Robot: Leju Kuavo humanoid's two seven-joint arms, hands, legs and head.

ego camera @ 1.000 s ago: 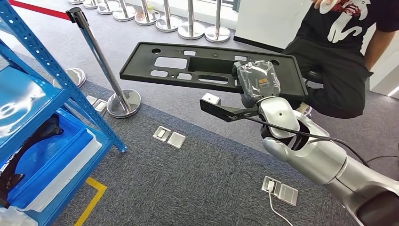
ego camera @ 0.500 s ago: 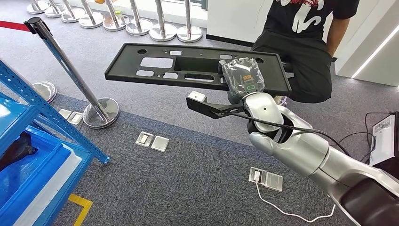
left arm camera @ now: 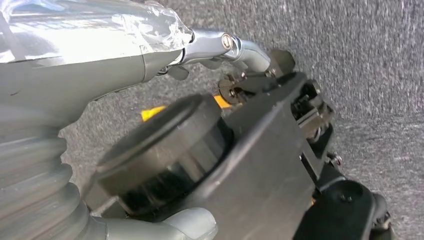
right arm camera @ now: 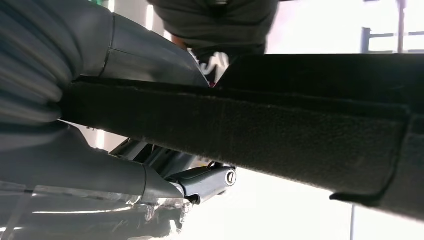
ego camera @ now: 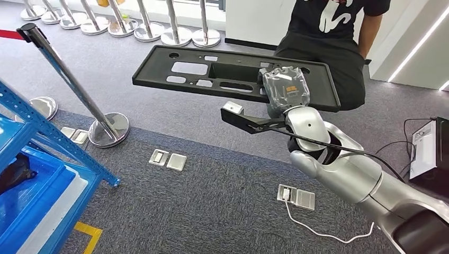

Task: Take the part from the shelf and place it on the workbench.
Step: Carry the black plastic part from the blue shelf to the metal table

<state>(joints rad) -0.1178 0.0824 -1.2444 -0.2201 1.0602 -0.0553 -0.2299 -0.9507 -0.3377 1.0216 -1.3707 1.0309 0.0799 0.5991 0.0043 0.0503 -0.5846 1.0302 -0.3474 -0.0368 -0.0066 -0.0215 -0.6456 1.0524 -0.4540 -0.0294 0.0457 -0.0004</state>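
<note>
We were in an indoor industrial test or demonstration hall. Grey, short-pile carpet (ego camera: 212, 211) covered the floor, set with small metal floor socket plates (ego camera: 168, 159), one with a white cable (ego camera: 323, 233) plugged in. A blue perforated steel storage rack (ego camera: 47, 135) stood at one side, holding blue plastic bins (ego camera: 32, 196). Chrome crowd-control posts on round bases (ego camera: 69, 79) with a red belt (ego camera: 9, 34) fenced off the area, and yellow tape (ego camera: 87, 233) marked the floor.
</note>
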